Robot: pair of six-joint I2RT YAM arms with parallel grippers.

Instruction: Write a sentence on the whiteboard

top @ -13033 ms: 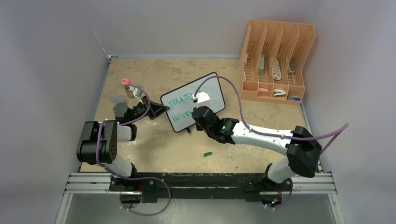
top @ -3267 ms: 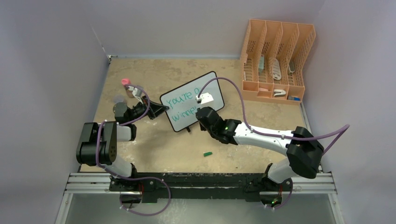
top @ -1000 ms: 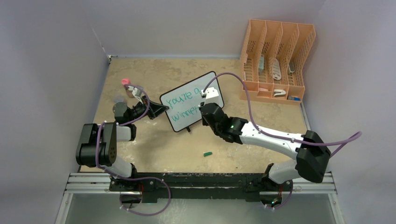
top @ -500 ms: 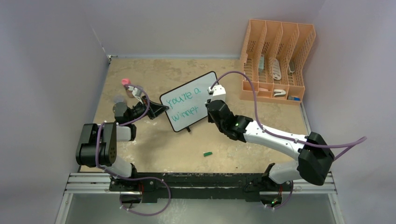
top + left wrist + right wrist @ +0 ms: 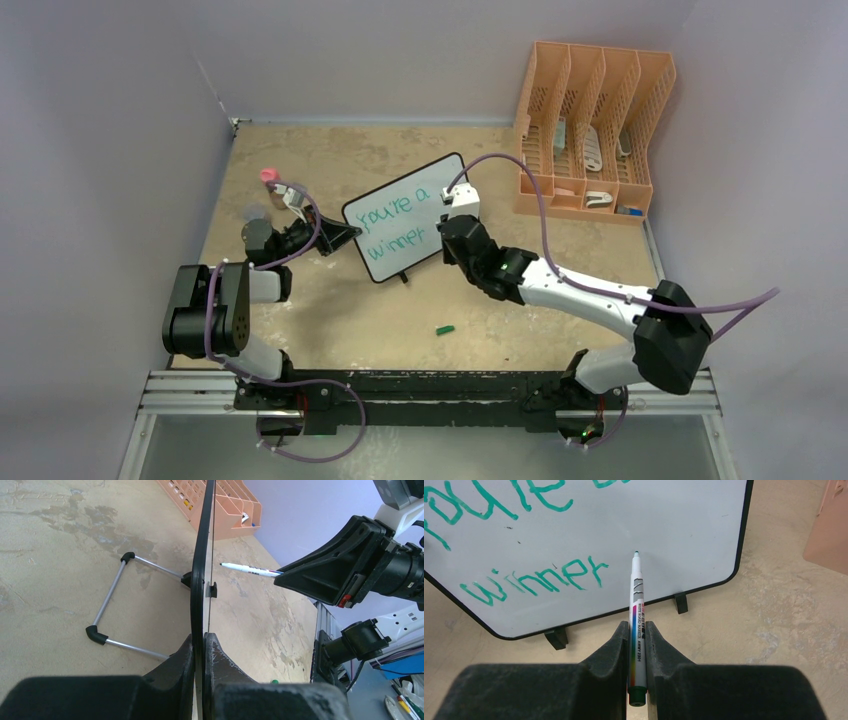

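The whiteboard point(image 5: 410, 220) stands upright mid-table and bears the teal sentence point(image 5: 395, 225) "you're a winner" in two slanted lines, also readable in the right wrist view point(image 5: 536, 582). My left gripper point(image 5: 345, 235) is shut on the board's left edge point(image 5: 199, 605), seen edge-on. My right gripper point(image 5: 447, 222) is shut on a white marker point(image 5: 637, 610), uncapped. Its tip points at the board's blank lower right part, just right of "winner". The marker also shows in the left wrist view point(image 5: 247, 569), its tip a short gap from the board face.
An orange file rack point(image 5: 590, 130) with small items stands at the back right. A green marker cap point(image 5: 446, 328) lies on the table in front. A pink-topped object point(image 5: 268, 176) sits beside the left arm. The board's wire stand point(image 5: 117, 607) rests behind it.
The word "winner" has been finished. In the last second my right gripper moved right, past the end of the word, then edged back left. The left arm and board stayed still.
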